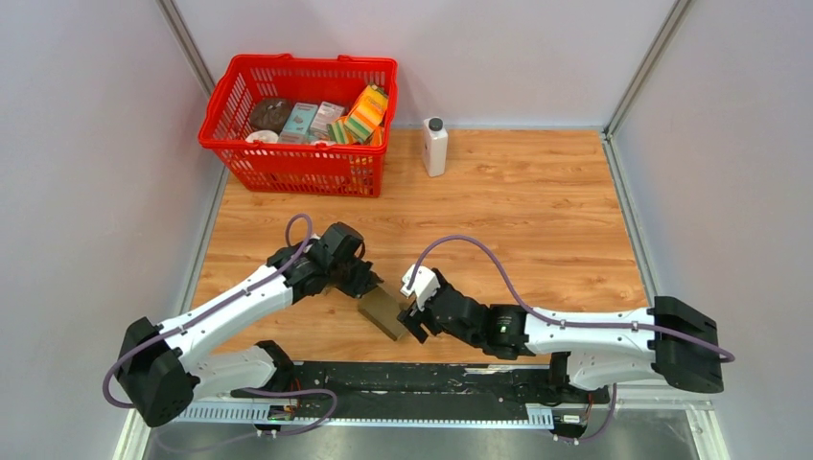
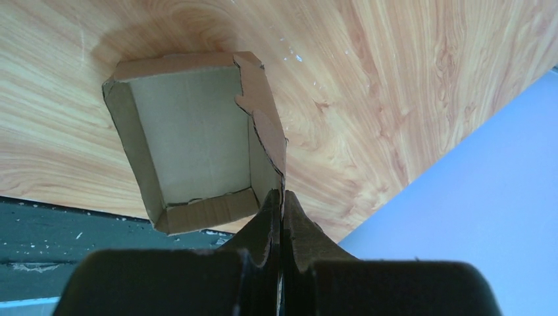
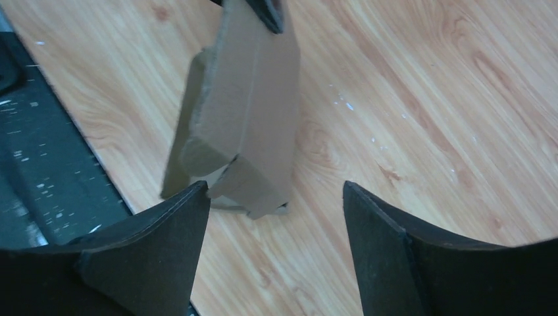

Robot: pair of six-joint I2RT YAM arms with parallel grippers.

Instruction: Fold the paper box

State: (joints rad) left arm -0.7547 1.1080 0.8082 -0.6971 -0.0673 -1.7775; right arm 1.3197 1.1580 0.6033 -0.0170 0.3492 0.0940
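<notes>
Ok, top view: one paper box (image 1: 383, 311) held up by left gripper near front edge of table (image 1: 537, 211), between two grippers, long axis running from left gripper (image 1: 369, 287) toward right gripper (image 1: 414, 324), both adjacent.
Left wrist: jaws pinching tight on box side flap, open side facing camera.
Right wrist: jaws gaping wide, gripping nothing, box end sitting just ahead.

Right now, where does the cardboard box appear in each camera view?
Top external: the cardboard box sits low, just left of centre.
Left wrist: the box fills the upper left, open inside showing.
Right wrist: the box stands upper centre, outside showing.
Shared landmark: the black rail, near the box in every view.
</notes>
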